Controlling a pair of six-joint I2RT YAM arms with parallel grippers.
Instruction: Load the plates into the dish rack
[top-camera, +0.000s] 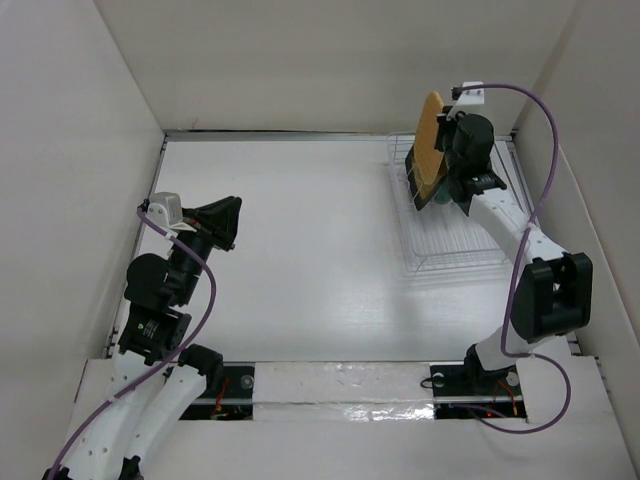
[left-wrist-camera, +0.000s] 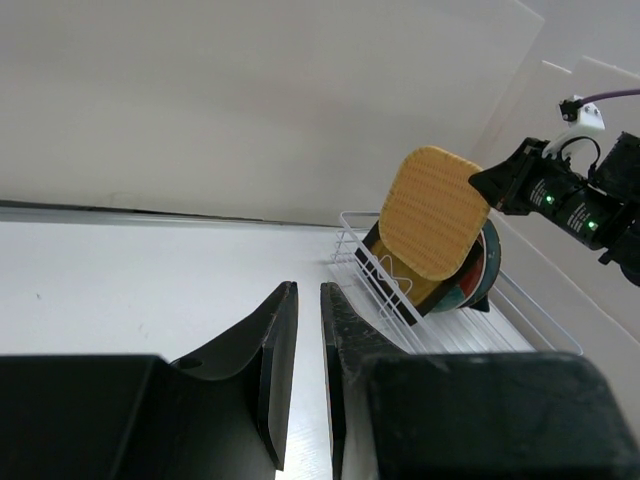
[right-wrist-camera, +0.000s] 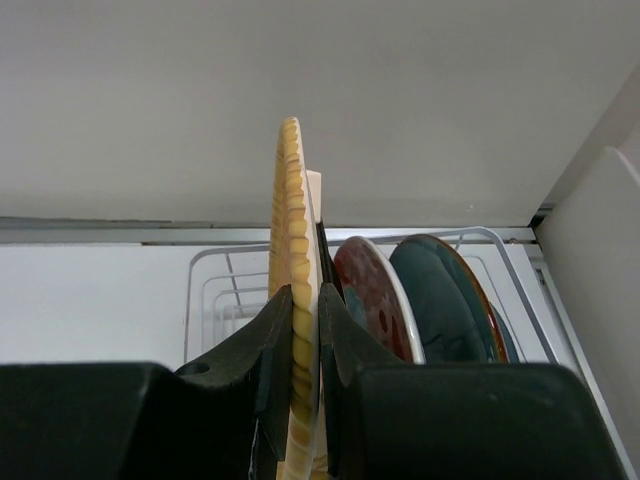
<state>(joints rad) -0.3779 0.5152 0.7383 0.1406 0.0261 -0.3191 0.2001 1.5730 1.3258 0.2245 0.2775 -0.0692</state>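
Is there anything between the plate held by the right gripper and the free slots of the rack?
Nothing visible. The tan plate, in the right gripper, hangs over the rack beside the dark-edged plate; the wires on its other side look free. The slot directly below is hidden.

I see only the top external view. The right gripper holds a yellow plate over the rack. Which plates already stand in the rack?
Observer: A dark-edged plate, a red marbled plate and a teal plate, all upright; rims behind the teal one I cannot count.
Operator: Where are they from the yellow plate?
Observer: Right of the yellow plate in the right wrist view; the dish rack wires left of it show no plate.
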